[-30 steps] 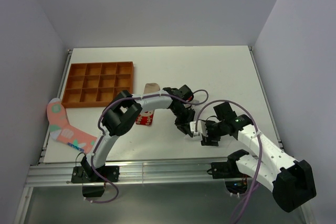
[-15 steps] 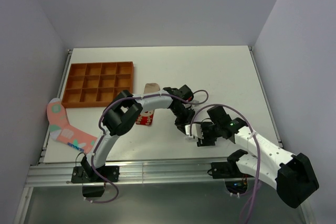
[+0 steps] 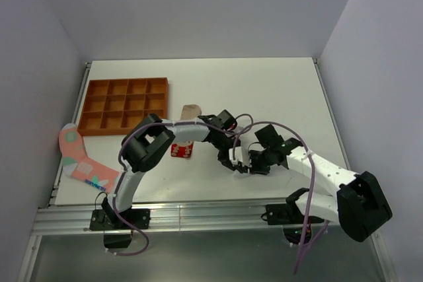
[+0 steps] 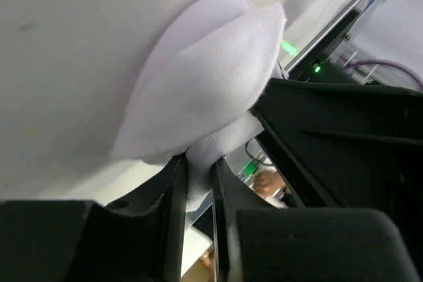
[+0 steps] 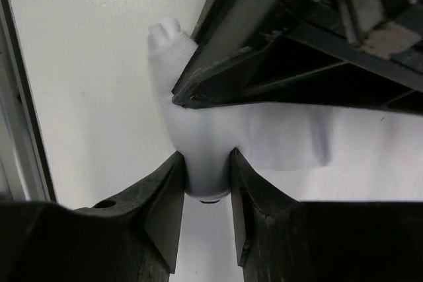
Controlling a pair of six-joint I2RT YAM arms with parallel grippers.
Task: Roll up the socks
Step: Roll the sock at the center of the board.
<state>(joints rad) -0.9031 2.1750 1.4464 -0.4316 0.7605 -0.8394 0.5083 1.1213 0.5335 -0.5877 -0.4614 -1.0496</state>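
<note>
Left claw (image 4: 198, 170) is closed on a fold of the white sock (image 4: 211, 84); the fabric is pinched between its two dark fingers (image 4: 173, 216) and bulges out beyond the tips as a rounded pouch lying on the surface (image 3: 264, 90). Right claw (image 5: 206, 170) is also closed on the white sock, gripping a bunched end between its fingers (image 5: 165, 209), with the dark body of the left claw directly above that grip in the right wrist view.

In the top view both claws meet tip to tip near the front edge of the surface, slightly right of its middle. The left claw reaches in from the left and the right claw from the right. The white sock shows there only as a small pale patch between them.

Red sock (image 3: 182, 150) with white marks lies left of the claws, partly under the left arm. Beige sock (image 3: 190, 109) lies just behind it, toward the middle of the surface. Salmon-pink sock (image 3: 82, 163) with coloured spots lies at the left edge, near the front left corner, overhanging the edge.

Brown compartment tray (image 3: 128, 95) sits in the rear left area, its compartments showing no contents.
</note>
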